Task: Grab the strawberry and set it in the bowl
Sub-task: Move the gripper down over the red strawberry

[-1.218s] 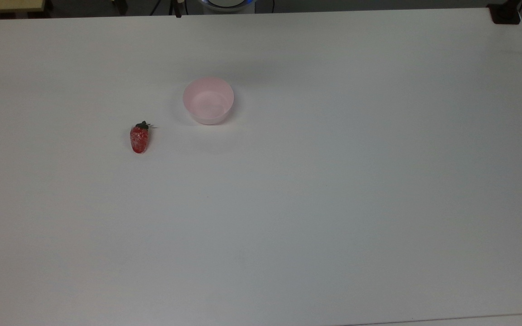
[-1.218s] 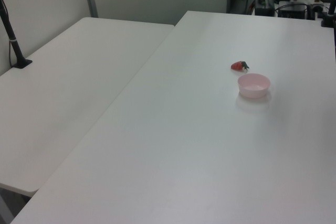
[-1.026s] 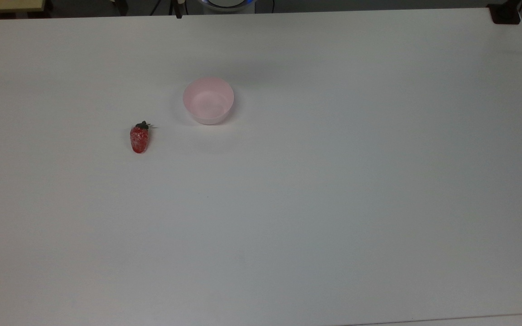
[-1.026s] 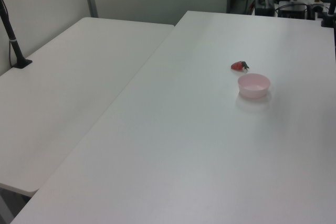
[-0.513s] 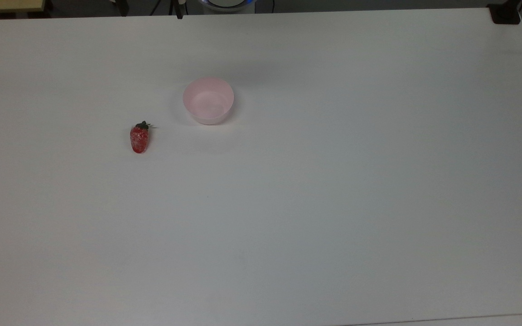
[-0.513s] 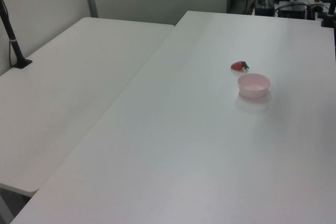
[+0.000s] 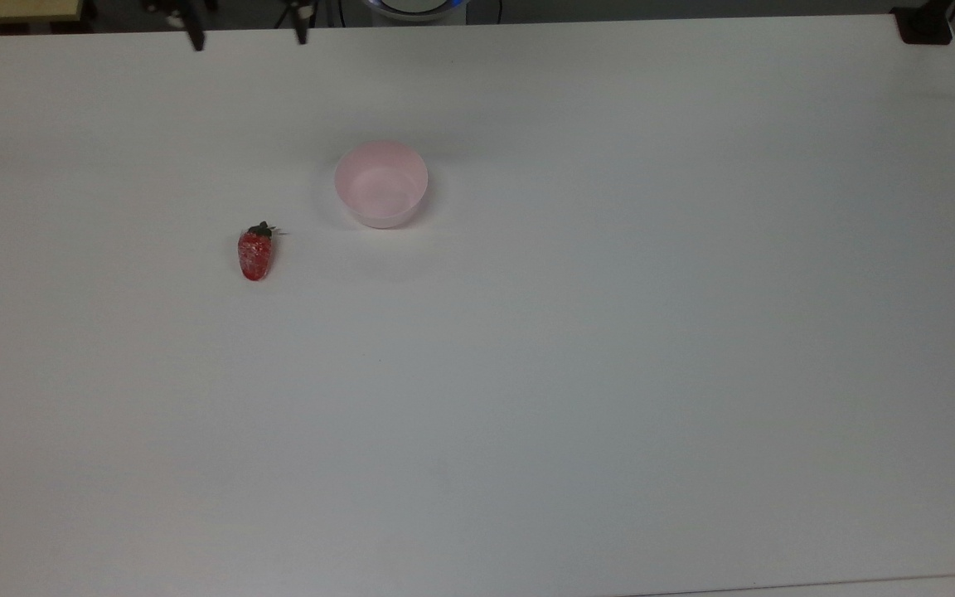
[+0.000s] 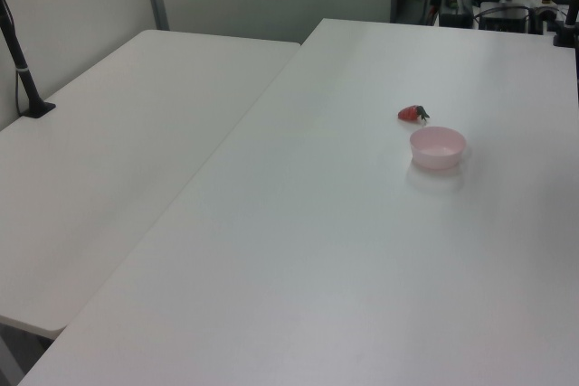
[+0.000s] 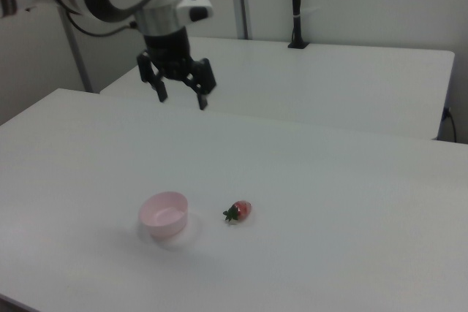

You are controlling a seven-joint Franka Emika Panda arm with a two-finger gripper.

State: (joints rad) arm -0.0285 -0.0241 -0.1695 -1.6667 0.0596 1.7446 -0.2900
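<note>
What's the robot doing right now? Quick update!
Gripper open, high above table. Strawberry lying beside bowl, untouched. Nothing between them.

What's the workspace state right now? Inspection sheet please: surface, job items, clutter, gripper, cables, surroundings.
Surface: white table, bare apart from the two job items.
Job's things: strawberry lies on its side on the table, apart from the bowl; leafy cap points toward the top view's top edge. Bowl upright, pale pink, nothing in it.
Clutter: nothing seen.
Grippers: gripper hangs in the air above the table, well clear of both items, jaws open, holding nothing.
Cables: a cable runs down a black post on the neighbouring table.
Surroundings: second white table alongside; grey partition wall behind; dark equipment at the left view's top right.
</note>
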